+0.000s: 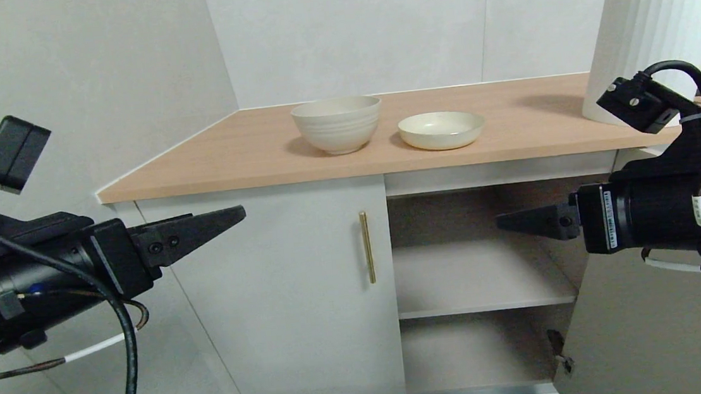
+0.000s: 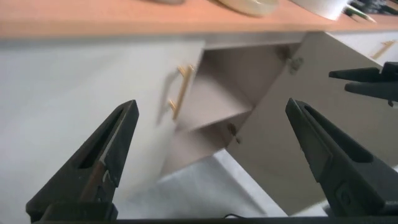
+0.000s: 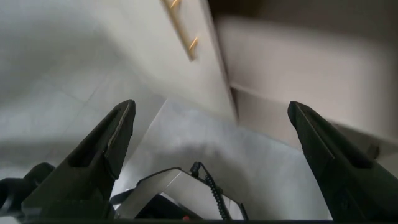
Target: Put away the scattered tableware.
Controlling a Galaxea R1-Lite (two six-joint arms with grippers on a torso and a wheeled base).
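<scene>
A cream bowl (image 1: 336, 125) and a shallow cream dish (image 1: 441, 129) sit side by side on the wooden countertop (image 1: 510, 135); the dish's edge (image 2: 249, 5) also peeks into the left wrist view. My left gripper (image 1: 225, 217) (image 2: 211, 104) hovers open and empty in front of the closed left cabinet door, below counter height. At about the same height, my right gripper (image 1: 511, 221) (image 3: 211, 106) is open and empty before the open right compartment. Both grippers are well apart from the tableware.
The cabinet's right door (image 1: 622, 325) stands swung open, showing a bare shelf (image 1: 478, 275) and a bottom compartment. The left door has a brass handle (image 1: 367, 247). A tall white ribbed vessel (image 1: 654, 43) stands at the counter's right end. Walls close in behind and to the left.
</scene>
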